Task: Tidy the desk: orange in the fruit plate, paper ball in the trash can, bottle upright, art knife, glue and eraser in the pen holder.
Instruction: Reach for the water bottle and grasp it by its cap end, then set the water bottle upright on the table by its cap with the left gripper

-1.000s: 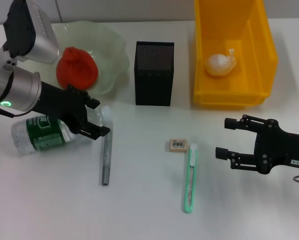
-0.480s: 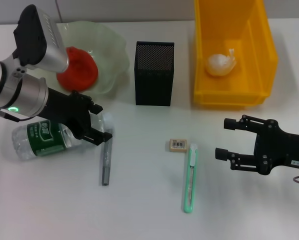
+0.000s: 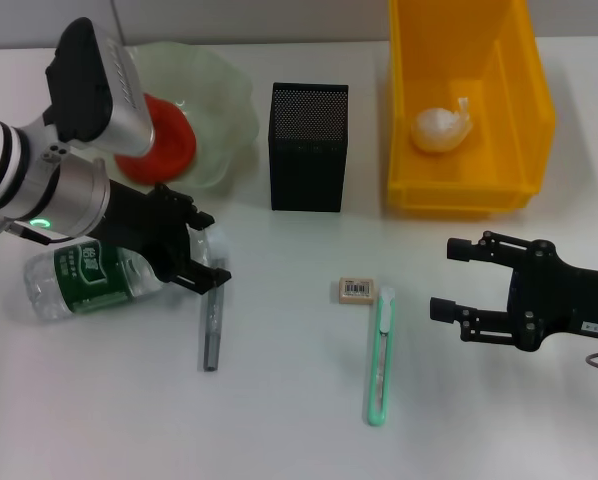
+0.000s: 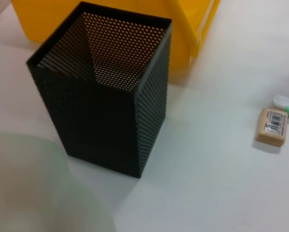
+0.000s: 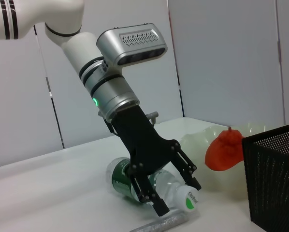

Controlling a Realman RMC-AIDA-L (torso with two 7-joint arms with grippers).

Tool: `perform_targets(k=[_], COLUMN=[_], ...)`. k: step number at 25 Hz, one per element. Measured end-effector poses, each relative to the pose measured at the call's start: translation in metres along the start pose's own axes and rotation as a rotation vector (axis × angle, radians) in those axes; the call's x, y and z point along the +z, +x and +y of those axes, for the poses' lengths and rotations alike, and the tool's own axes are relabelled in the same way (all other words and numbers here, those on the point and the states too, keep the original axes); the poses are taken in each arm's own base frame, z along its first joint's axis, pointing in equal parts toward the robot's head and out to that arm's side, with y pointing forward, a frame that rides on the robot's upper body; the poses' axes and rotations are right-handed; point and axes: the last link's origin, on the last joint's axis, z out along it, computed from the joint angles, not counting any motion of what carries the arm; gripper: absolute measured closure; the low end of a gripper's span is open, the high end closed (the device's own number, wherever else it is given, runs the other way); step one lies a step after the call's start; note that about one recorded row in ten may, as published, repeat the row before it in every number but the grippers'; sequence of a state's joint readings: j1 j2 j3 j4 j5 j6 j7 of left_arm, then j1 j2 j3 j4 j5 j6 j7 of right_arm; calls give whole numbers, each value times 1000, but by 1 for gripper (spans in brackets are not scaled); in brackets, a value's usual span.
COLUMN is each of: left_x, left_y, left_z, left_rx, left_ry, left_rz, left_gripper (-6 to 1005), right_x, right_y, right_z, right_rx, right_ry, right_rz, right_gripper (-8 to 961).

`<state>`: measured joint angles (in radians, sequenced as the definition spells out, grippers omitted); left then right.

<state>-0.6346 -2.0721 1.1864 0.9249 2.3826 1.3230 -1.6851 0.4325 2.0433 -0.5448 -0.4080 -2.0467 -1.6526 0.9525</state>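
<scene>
Pen holder (image 3: 309, 146): matt black perforated metal mesh; trash can (image 3: 524, 110): glossy yellow plastic; bottle (image 3: 89, 278): clear plastic, green label; fruit plate (image 3: 219, 100): translucent pale-green, glossy; paper ball (image 3: 441, 128): crumpled white paper.

- fruit plate (image 3: 229, 110) at ten o'clock of the desk, orange (image 3: 164, 135) in it.
- pen holder (image 3: 309, 147) at twelve o'clock.
- trash can (image 3: 466, 100) at one o'clock, paper ball (image 3: 441, 128) inside.
- bottle (image 3: 94, 275) lies on its side at nine o'clock.
- glue (image 3: 213, 320) just right of the bottle.
- eraser (image 3: 356, 290) at centre; art knife (image 3: 380, 356) at its five o'clock.
</scene>
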Motion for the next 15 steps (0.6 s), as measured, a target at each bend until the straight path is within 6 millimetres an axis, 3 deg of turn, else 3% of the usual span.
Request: perform_targets(k=[7, 12, 15], left_x=[3, 5, 5], left_y=[4, 5, 6], left_z=[-1, 0, 0], left_rx=[30, 42, 46], left_ry=[4, 5, 8], left_rz=[-20, -28, -33], left_gripper=[256, 477, 513], right_x=[0, 0, 0], right_y=[0, 0, 0], right_z=[0, 0, 0], right_rx=[0, 0, 0], right_ry=[2, 3, 3], right_rz=[0, -2, -2], right_gripper=[164, 164, 164])
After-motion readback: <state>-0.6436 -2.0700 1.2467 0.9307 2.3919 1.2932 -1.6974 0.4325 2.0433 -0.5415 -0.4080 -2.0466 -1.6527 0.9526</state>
